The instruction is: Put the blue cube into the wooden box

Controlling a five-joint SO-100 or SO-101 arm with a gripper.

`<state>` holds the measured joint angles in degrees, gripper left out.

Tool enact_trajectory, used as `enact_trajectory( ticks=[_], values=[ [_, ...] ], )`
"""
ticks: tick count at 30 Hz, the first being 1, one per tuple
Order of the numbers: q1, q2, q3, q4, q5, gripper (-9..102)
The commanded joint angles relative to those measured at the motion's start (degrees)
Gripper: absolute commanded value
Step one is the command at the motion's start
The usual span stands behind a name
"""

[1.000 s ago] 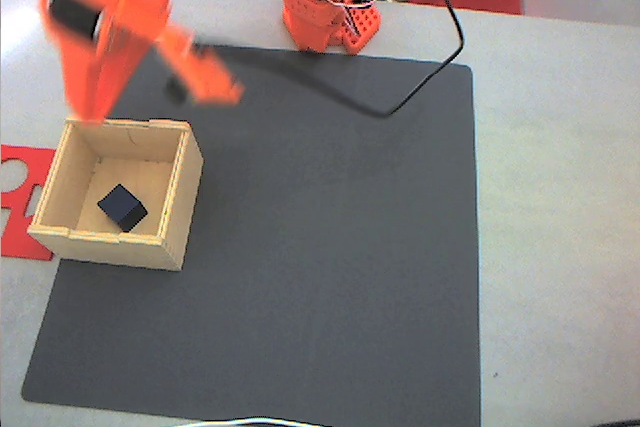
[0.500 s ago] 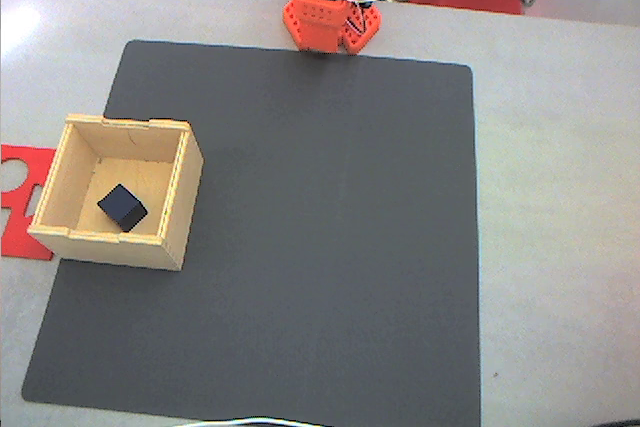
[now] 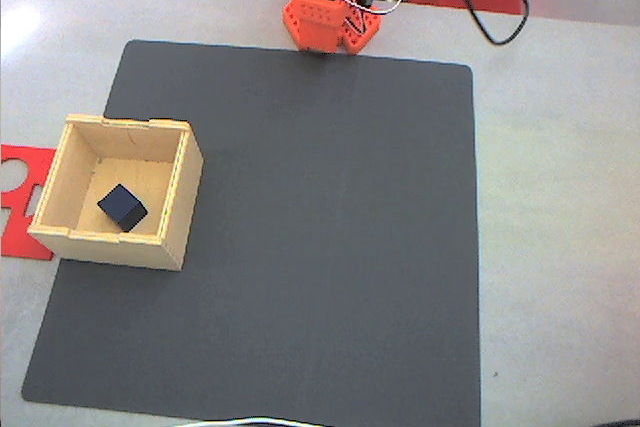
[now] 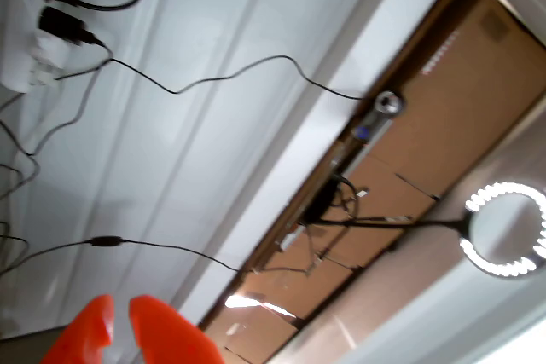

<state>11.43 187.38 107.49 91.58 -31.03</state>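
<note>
While the blue cube lies inside the wooden box, the end effector points roughly sideways, fingertips nearly together.

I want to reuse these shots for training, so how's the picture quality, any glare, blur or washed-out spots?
Fixed view: sharp enough, but the table is washed out, with glare near its top-left corner; the blue cube in the wooden box reads clearly. Wrist view: tilted, a ring light blooms bright, and the hand is soft at the bottom edge.
</note>
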Motion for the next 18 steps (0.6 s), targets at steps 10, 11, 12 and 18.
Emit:
enact_trajectory(
  ticks=[10,11,12,18],
  values=[
    [-9.6,3.9,30.4,-7.6,10.0,0],
    [-10.0,3.9,31.6,-7.6,10.5,0],
    [-10.4,3.9,33.0,-8.2,10.9,0],
    [-11.2,3.9,43.2,-9.6,14.4,0]
  ],
)
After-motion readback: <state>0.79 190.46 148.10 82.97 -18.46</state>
